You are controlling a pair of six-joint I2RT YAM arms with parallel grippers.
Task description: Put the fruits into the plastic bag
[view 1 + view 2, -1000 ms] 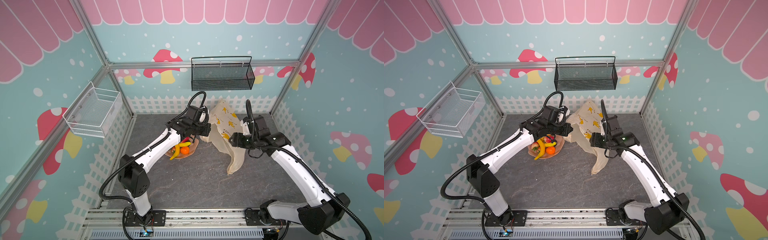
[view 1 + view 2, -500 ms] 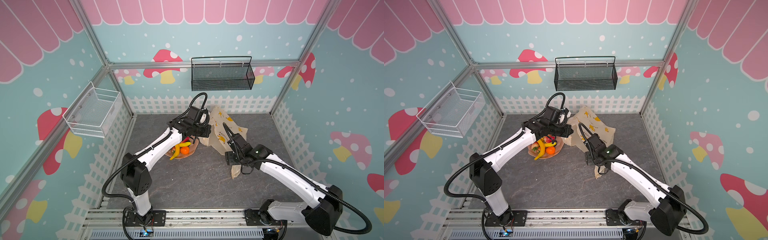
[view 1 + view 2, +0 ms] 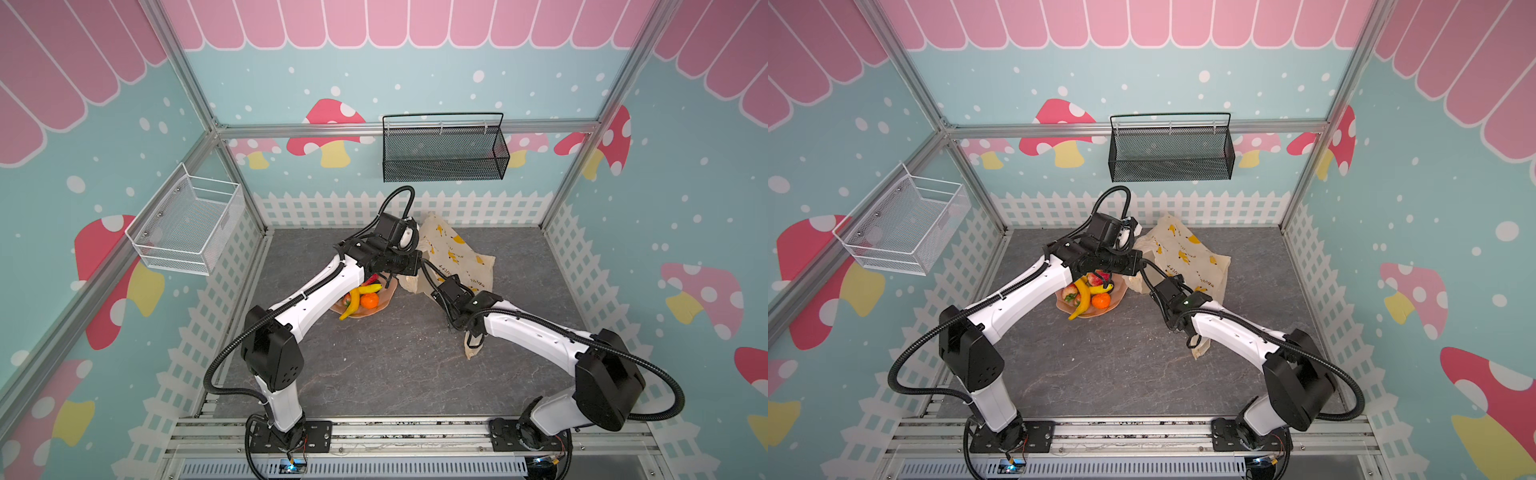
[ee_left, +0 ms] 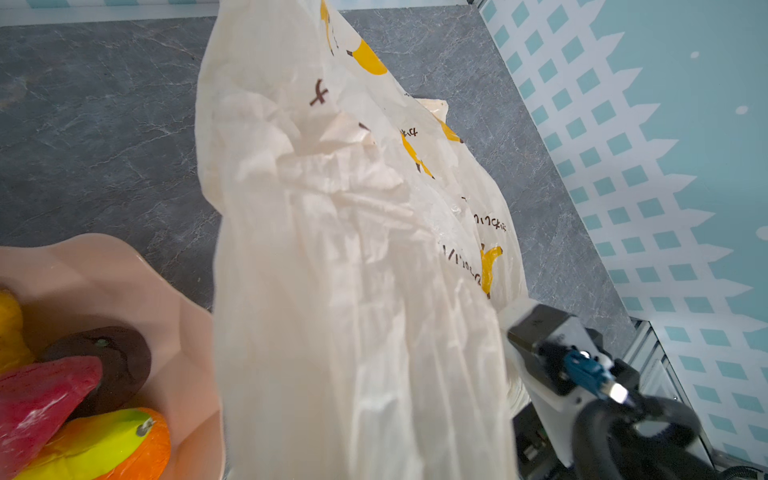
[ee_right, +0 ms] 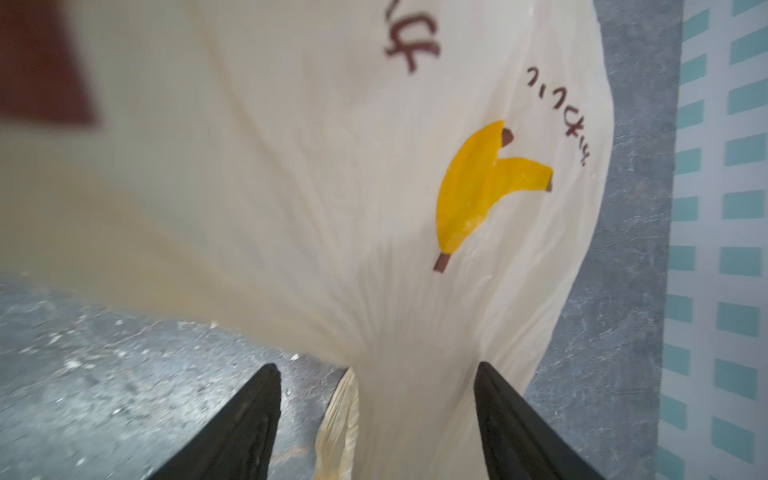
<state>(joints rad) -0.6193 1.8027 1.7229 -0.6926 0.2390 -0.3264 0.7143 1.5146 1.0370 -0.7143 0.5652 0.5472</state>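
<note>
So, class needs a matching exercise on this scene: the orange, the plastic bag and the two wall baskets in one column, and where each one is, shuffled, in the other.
Things
1. orange
2. plastic bag
3. black mesh basket
4. white wire basket

Places
a. hung on the back wall
b. crumpled beside the pink dish
c. hung on the side wall
d. in the pink dish

Pairs: 1-d, 2-b, 3-a, 4-c

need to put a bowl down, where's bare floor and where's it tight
Bare: grey floor in front of the dish and plastic bag, between left arm and right arm; the back right corner. Crowded: mid-back, where dish, bag and arms meet.
</note>
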